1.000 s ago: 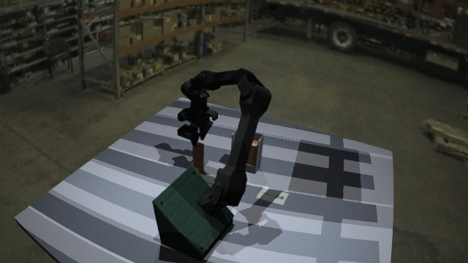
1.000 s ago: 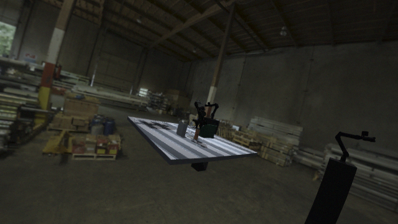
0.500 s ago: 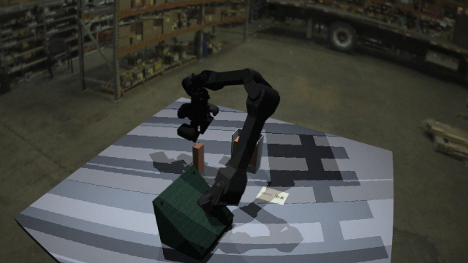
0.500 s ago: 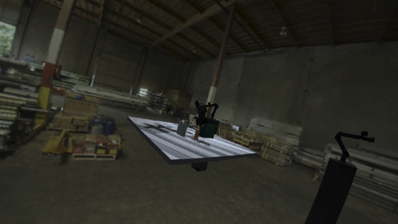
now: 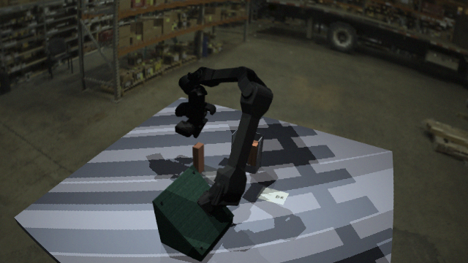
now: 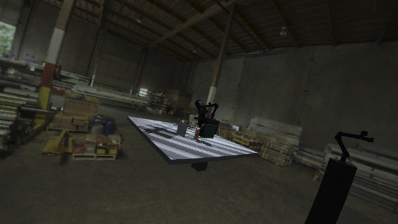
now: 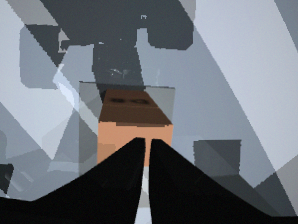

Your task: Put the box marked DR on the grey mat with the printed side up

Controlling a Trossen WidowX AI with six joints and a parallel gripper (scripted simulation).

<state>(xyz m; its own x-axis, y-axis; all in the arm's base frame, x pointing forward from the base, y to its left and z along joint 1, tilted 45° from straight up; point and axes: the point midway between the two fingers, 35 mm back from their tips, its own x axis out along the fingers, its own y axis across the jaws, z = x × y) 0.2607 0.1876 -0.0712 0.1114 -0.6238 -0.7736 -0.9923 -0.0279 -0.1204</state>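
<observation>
Striped tabletop (image 5: 121, 172) (image 6: 199, 149) (image 7: 260, 80): box (image 5: 198, 157) (image 6: 196, 134) (image 7: 135, 134) upright, approx. vert.
</observation>
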